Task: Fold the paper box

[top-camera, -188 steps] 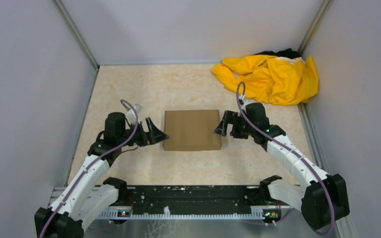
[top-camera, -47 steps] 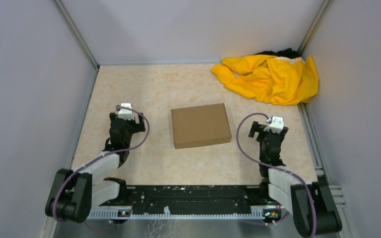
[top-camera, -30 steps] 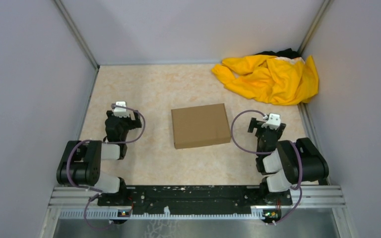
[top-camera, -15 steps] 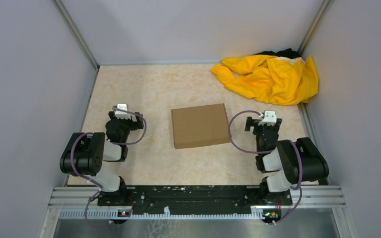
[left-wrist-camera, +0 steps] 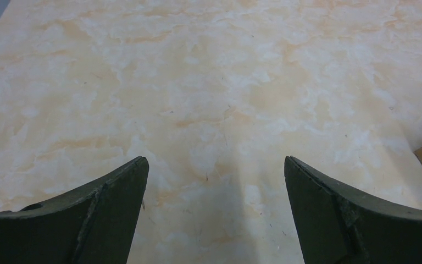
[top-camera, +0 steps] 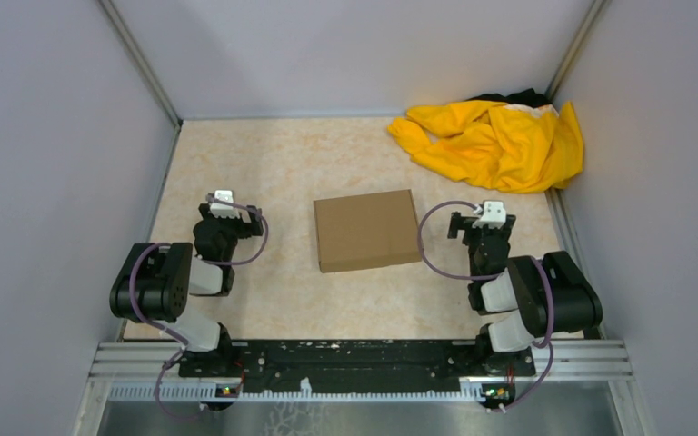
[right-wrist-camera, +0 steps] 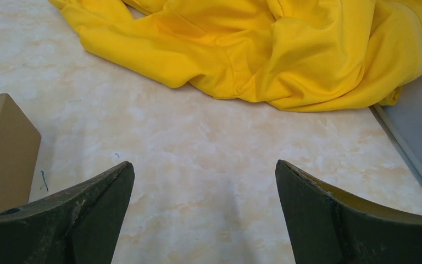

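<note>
**Operator:** Where does the box (top-camera: 367,230) sit?

**Spotter:** You have it closed up and lying flat on the table (top-camera: 264,163), about midway between your two arms and turned slightly askew. Both grippers stand apart from it, one on each side.

**Operator:** And the jaws?

**Spotter:** Your left gripper (left-wrist-camera: 214,165) is spread wide, with only the bare marbled table between its fingers. A corner of the box just shows at the right edge of that wrist view. Your right gripper (right-wrist-camera: 203,165) is released wide too and holds nothing. The box's side wall sits just off its left finger. The yellow cloth (right-wrist-camera: 264,49) lies crumpled ahead of it, in the far right corner of the table. Your arms are tucked close to their bases.
</note>
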You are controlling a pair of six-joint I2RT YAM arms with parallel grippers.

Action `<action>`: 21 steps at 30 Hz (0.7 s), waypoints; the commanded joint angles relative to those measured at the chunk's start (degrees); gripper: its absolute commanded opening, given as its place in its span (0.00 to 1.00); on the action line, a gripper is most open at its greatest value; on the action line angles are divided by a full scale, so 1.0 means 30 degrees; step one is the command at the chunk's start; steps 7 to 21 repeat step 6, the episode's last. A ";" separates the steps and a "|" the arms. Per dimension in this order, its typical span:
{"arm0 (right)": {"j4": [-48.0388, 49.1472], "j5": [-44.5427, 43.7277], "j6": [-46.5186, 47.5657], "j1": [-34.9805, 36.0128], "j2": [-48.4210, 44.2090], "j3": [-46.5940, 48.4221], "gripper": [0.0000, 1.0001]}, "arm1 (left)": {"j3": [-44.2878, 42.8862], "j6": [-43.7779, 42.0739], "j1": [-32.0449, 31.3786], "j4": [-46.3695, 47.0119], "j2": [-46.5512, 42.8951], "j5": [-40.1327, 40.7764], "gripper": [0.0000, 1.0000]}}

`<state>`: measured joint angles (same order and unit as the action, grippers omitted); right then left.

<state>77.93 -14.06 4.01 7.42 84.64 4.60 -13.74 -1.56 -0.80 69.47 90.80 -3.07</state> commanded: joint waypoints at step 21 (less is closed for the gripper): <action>0.0779 0.0215 0.0084 -0.0071 -0.0185 0.0330 0.99 | 0.0038 -0.0006 0.0121 0.1005 -0.0107 -0.0393 0.99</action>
